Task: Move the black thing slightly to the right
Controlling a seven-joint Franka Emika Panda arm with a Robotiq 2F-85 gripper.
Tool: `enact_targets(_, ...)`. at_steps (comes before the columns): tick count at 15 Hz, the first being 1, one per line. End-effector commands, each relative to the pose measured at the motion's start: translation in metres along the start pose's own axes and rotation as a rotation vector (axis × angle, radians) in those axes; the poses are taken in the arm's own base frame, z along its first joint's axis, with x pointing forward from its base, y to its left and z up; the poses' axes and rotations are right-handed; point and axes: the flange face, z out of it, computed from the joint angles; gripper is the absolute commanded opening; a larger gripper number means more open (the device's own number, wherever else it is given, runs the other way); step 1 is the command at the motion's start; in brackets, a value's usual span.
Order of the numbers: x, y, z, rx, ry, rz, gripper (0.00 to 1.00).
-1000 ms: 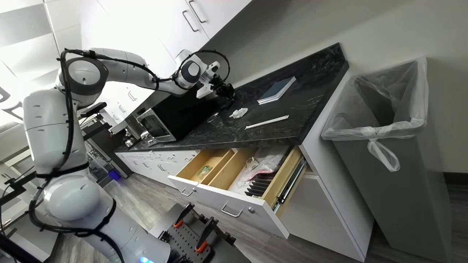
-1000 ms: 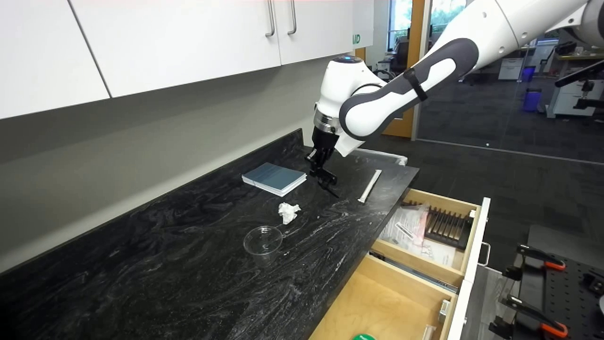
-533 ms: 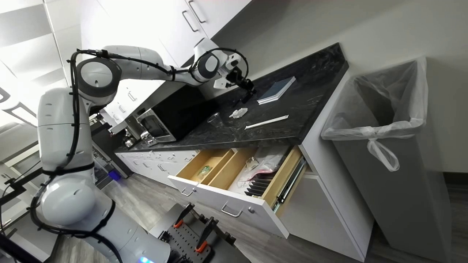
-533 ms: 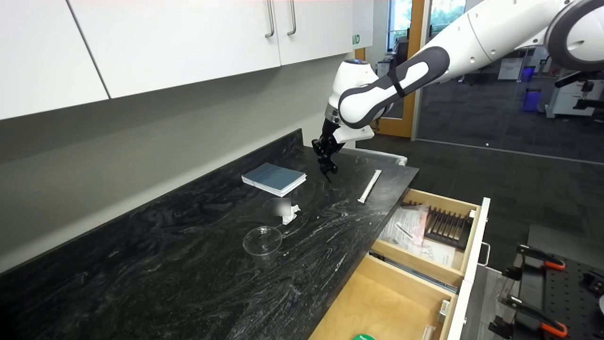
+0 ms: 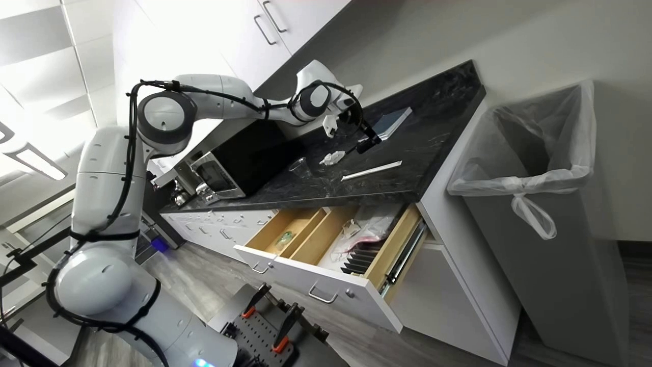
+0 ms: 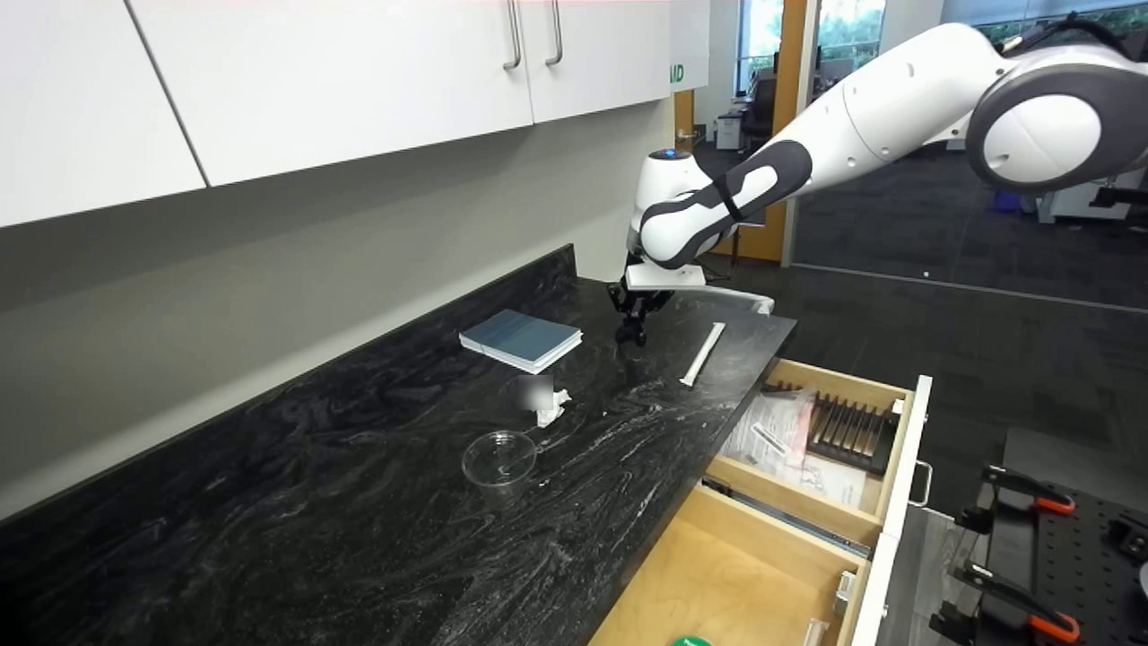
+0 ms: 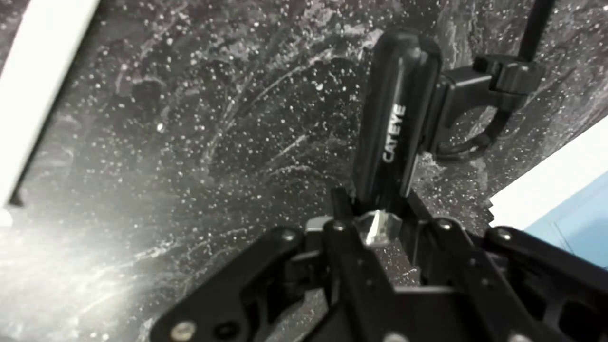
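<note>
Hinged black gripper (image 7: 377, 209) clasps the clear end of a glossy, rounded black CATEYE capsule (image 7: 396, 111), ring clamp (image 7: 463, 90) attached, over the speckled, marbled countertop (image 7: 213, 142).

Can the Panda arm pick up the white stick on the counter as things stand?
Probably not right away: its gripper looks closed on the black CATEYE light. Nothing visible stands between it and the white stick, so reach itself seems likely.

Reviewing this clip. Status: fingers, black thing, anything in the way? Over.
Fingers shut on black CATEYE piece. Counter contact unclear. White stick, blue books nearby, apart; probably not blocking.
</note>
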Motion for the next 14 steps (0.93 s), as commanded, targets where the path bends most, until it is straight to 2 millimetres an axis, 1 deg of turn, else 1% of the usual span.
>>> enact_targets(1,0.003,-0.004,-0.004,0.011,-0.026,0.089,0.54)
enact_targets(2,0.002,-0.004,-0.01,0.02,-0.023,0.099,0.56)
enact_targets(3,0.002,-0.005,-0.016,0.03,-0.022,0.106,0.62)
enact_targets(5,-0.001,-0.007,-0.037,0.045,-0.007,0.091,0.77)
enact_targets(8,-0.012,-0.009,-0.083,0.071,-0.034,0.035,1.0)
enact_targets(11,-0.029,-0.001,-0.119,0.039,-0.09,0.008,1.0)
enact_targets(14,-0.045,0.008,-0.147,0.026,-0.126,0.007,1.0)
